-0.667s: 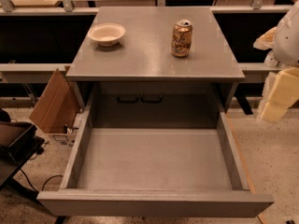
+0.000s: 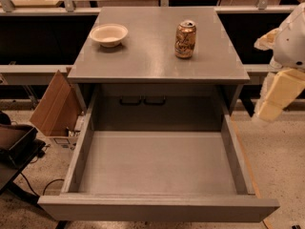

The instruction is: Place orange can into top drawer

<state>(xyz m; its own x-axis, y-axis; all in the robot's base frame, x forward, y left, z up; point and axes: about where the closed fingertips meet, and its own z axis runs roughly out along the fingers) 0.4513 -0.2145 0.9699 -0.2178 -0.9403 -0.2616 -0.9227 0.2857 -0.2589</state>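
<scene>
Camera view: orange can (image 2: 185, 39) stands upright on the cabinet top (image 2: 143, 58), with the top drawer (image 2: 157, 163) pulled open below.
Gripper (image 2: 279, 97) hangs at the right edge, well apart from the can; it is open and empty.

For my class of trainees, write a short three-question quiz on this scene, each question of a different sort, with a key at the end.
1. True or false: the orange can lies inside the top drawer.
2. What shares the cabinet top with the can? A) a cream bowl B) a glass mug C) a sponge
3. In a few words, where is the gripper?

Key:
1. False. The can stands upright on the cabinet top, and the drawer is pulled open below it.
2. A.
3. At the right edge of the view, beside the cabinet, apart from the can.
</scene>
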